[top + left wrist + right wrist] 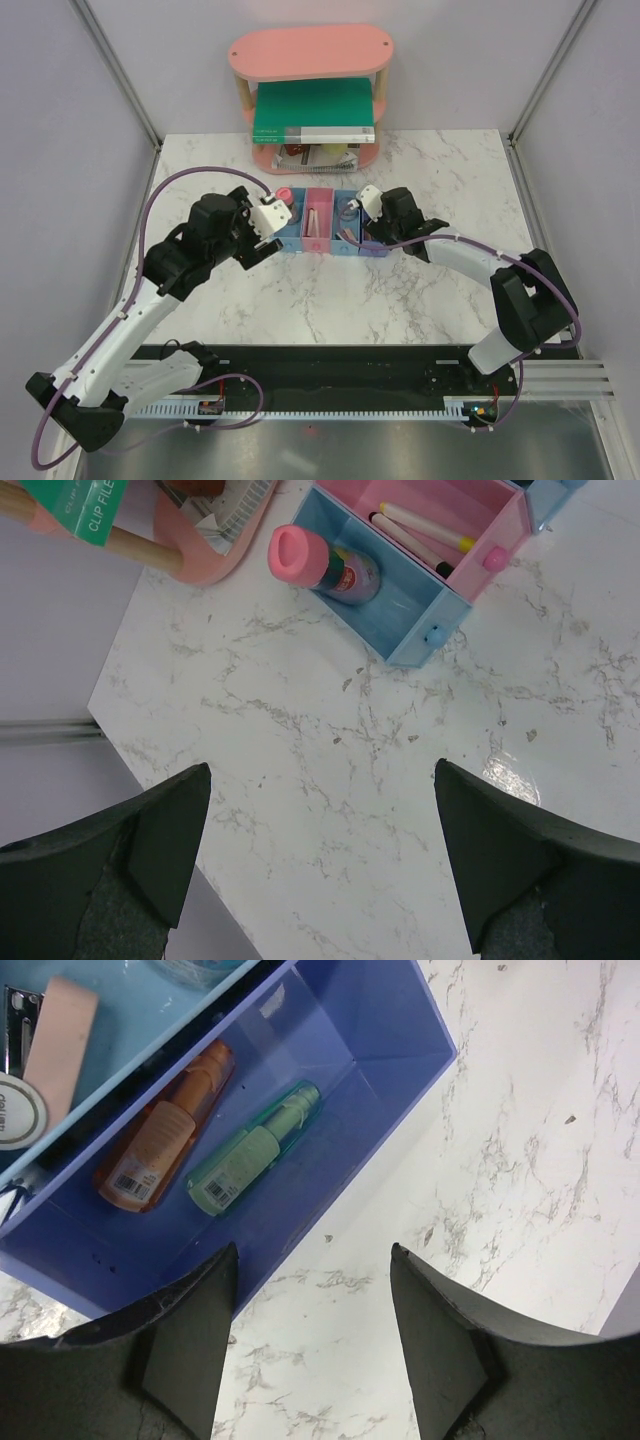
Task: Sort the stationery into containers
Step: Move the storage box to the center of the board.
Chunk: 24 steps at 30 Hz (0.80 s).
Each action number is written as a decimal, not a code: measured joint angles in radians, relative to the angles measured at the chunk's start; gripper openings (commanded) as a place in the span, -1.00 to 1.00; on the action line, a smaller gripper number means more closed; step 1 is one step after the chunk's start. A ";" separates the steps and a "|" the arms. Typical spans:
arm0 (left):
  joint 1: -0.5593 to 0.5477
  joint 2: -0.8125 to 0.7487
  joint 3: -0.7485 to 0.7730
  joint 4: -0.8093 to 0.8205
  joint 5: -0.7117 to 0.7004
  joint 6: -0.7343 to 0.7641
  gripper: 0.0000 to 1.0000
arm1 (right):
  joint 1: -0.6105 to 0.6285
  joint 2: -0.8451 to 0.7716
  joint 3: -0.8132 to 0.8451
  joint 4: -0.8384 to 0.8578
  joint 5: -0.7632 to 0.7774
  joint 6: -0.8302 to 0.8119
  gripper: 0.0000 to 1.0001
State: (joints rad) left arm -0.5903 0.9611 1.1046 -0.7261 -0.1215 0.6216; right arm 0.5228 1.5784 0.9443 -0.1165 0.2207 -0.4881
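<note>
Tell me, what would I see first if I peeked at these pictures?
The left gripper and right gripper, both open, hang by a row of bins in the middle. Behind them stands a pink shelf holding a green book. Close up, an orange tube and a green tube lie side by side in the purple bin.

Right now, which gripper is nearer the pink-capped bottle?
Left. The left gripper hangs open just short of the pink-capped bottle; the right gripper is over the purple-blue bin at the row's other end.
</note>
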 measured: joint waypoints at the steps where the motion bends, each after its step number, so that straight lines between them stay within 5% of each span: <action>1: 0.000 -0.002 0.000 0.000 0.000 0.000 0.99 | -0.003 -0.003 -0.003 -0.002 0.000 -0.006 0.39; 24: 0.000 -0.008 -0.005 0.000 0.013 0.000 0.99 | -0.089 -0.030 -0.019 -0.064 -0.001 -0.168 0.40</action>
State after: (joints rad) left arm -0.5903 0.9527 1.0992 -0.7261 -0.1081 0.6212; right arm 0.4343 1.5486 0.9253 -0.1810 0.2199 -0.6559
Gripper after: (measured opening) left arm 0.993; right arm 0.697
